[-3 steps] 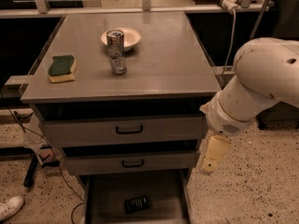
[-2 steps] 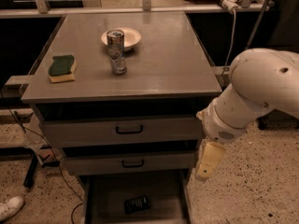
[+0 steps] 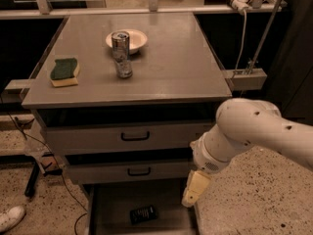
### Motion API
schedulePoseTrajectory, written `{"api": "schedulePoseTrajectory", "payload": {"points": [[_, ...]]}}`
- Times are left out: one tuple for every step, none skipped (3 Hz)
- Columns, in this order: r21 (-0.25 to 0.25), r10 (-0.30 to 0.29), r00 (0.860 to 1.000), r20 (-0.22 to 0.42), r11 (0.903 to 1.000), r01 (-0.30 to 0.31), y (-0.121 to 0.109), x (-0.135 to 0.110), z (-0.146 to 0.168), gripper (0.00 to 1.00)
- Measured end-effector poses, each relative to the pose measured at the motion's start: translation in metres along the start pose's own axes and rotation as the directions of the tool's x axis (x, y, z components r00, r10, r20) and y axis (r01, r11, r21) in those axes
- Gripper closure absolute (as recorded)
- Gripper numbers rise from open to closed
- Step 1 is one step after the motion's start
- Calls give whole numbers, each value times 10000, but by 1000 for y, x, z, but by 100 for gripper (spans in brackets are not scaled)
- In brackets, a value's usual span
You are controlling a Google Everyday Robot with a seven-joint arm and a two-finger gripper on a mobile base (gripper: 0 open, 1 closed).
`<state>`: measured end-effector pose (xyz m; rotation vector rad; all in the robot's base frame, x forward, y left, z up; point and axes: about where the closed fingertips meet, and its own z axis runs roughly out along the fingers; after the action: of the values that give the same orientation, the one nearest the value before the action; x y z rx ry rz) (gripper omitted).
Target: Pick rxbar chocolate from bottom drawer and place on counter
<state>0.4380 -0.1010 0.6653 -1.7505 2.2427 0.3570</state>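
A: "One dark rxbar chocolate (image 3: 143, 214) lies flat on the floor of the bottom drawer (image 3: 115, 199). Why is it drawn out?"
B: "So the gripper (image 3: 196, 190), hanging just above its right edge, can reach down. How wide it stands I cannot tell. The counter (image 3: 171, 67) is the goal."

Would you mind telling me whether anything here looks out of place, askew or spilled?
Nothing looks spilled or damaged. The bar lies slightly askew in the open bottom drawer, and the gripper hangs above that drawer's right side.
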Motion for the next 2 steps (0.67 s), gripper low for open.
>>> {"api": "schedulePoseTrajectory", "payload": {"points": [[-480, 437, 9986, 310, 9980, -422, 1, 5, 43, 0], [-482, 437, 9985, 315, 9980, -421, 1, 5, 43, 0]]}}
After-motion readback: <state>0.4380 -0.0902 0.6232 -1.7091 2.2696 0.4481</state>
